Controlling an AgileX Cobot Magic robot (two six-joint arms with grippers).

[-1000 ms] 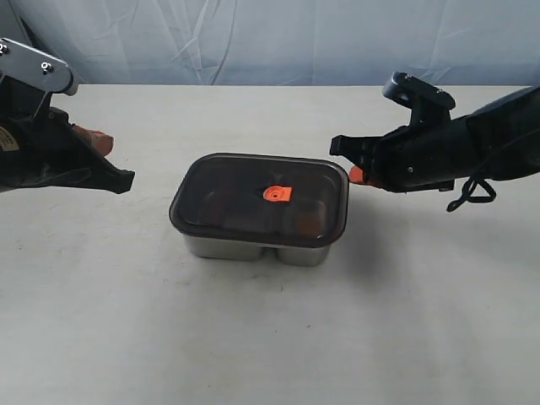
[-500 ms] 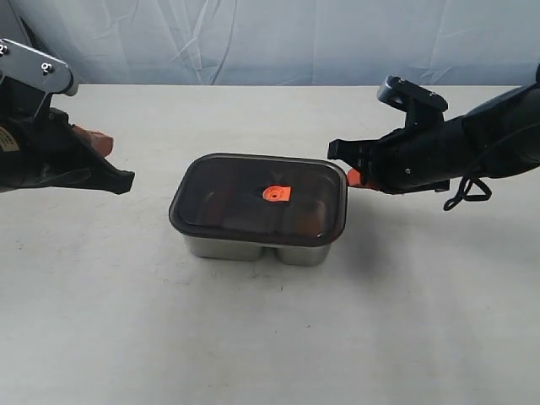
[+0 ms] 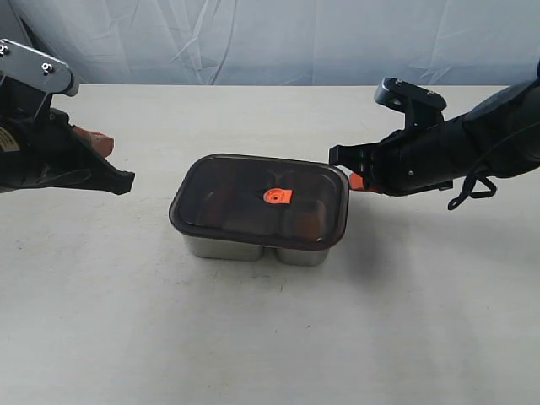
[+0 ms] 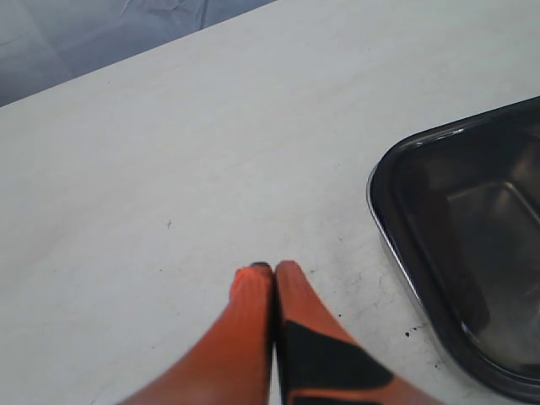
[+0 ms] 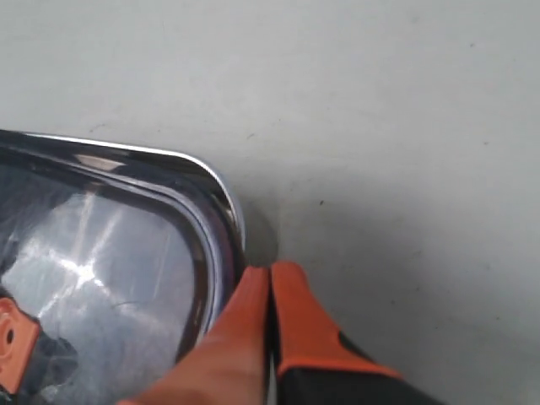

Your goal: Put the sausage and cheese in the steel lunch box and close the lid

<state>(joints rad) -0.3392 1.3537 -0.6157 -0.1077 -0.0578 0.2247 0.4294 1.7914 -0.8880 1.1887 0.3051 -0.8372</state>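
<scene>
— Pale tabletop [image 3: 270, 337]: where's the steel lunch box [image 3: 253, 248]?
— Mid-table, with the lid [image 3: 245, 202] on it; contents unclear through it.
— Anything around it?
— Just beside its corner, right gripper [image 5: 270, 270]; left gripper [image 4: 272, 272] well apart. Both closed tight, holding nothing.

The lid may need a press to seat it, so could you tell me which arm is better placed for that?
Right, probably. The right tool, shut, sits at the lid's corner, nearly touching; the left tool, also shut, stands apart from the box with bare table between.

white table [image 3: 253, 337], wrinkled pale backdrop [image 3: 253, 42]
</scene>
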